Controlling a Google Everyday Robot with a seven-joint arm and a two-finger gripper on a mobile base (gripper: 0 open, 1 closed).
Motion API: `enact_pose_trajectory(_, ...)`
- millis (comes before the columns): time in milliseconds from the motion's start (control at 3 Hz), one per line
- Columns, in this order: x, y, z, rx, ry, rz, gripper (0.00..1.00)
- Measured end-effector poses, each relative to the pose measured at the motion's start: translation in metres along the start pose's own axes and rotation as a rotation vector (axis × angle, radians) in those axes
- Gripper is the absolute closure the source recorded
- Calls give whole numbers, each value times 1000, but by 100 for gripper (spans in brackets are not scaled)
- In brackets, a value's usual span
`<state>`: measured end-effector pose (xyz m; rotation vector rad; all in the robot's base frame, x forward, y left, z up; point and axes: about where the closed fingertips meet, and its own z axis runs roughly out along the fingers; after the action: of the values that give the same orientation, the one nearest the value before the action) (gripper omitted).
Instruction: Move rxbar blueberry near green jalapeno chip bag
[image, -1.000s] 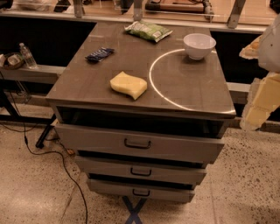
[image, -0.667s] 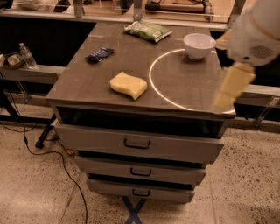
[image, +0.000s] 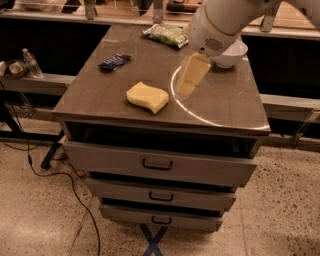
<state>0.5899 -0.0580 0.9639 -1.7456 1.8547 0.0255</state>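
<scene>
The rxbar blueberry (image: 114, 61), a small dark navy wrapper, lies flat on the left part of the grey cabinet top. The green jalapeno chip bag (image: 165, 34), light green and crinkly, lies at the back middle. My gripper (image: 191, 77) hangs from the white arm that comes in from the upper right. It hovers above the middle of the top, right of the yellow sponge (image: 147, 97) and well right of the bar. It holds nothing that I can see.
A white bowl (image: 231, 53) stands at the back right, partly hidden by my arm. A bright ring of light (image: 175, 97) marks the top. Cabinet drawers (image: 157, 164) face me below. A water bottle (image: 31, 63) stands on a shelf at the left.
My arm has swung in from the right edge of the view to above the middle of the cabinet top. The bar, bag, sponge and bowl have not moved.
</scene>
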Motion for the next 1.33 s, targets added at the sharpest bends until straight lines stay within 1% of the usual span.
enact_pose_trajectory(333,-66,-11,39,-20,-94,-49,0)
enact_pose_trajectory(667,-66,-10,39,-20,-94,-49,0)
enact_pose_trajectory(1000,-75,-25,65,5,-130,3,0)
enact_pose_trajectory(1333,-93,-62,114,53,-194,89,0)
